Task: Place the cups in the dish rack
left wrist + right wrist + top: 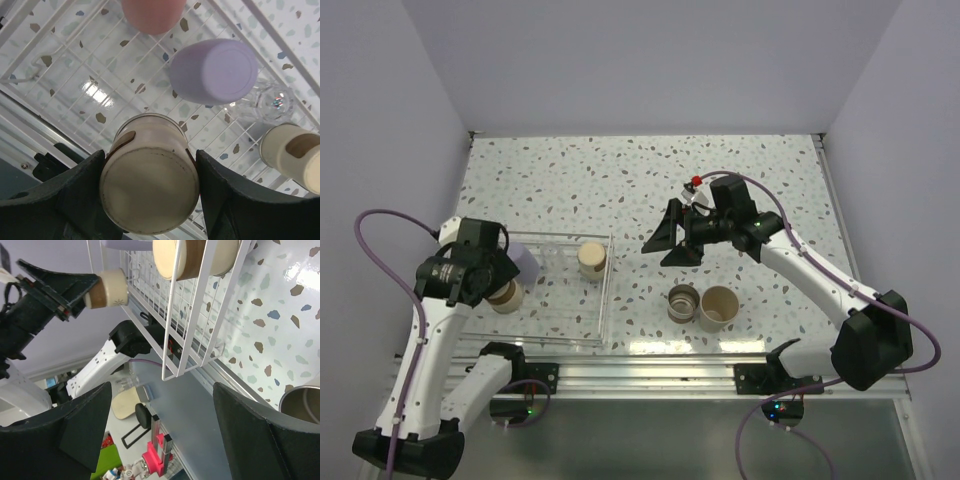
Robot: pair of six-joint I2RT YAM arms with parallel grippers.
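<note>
My left gripper (150, 167) is shut on a cream cup with a brown band (149, 186), held bottom-up over the near left part of the dish rack (75, 75). In the rack lie a lavender cup (215, 72), a coral cup (152, 15), a clear cup (272, 102) and another cream, brown-banded cup (295, 155). From above, the left gripper (505, 290) hangs over the rack (560, 312). My right gripper (665, 245) is open and empty, hovering right of the rack. A metallic cup (684, 303) and a beige cup (718, 308) stand on the table below it.
The rack's white wire corner (195, 325) fills the upper middle of the right wrist view, with a metallic cup rim (302, 402) at lower right. The table's near edge has a metal rail (650, 375). White walls enclose the speckled table.
</note>
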